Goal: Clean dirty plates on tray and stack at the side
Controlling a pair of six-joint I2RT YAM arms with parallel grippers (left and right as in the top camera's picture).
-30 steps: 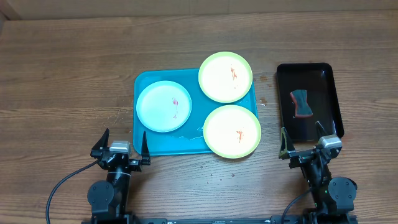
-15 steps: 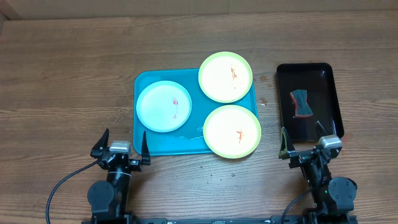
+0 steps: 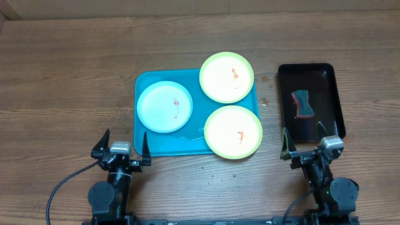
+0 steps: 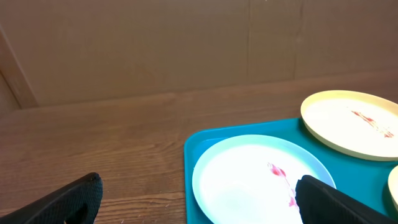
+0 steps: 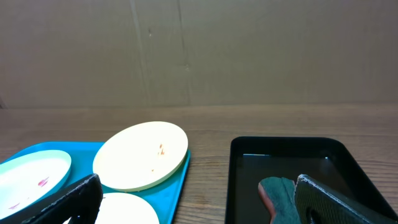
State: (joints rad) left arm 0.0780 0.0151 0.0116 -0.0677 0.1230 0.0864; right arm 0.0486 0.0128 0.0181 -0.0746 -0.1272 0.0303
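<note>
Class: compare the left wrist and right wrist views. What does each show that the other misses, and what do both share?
Only the left wrist: the left gripper, open. Only the right wrist: the right gripper, open, plus the black tray and the sponge in it. Both: the turquoise tray, the pale blue plate and the far green plate.

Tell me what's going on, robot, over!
Left gripper, right gripper: both open, empty. Pale plate, far green plate, near green plate all smeared, on the blue tray. Sponge in black tray, untouched. Path clear.
</note>
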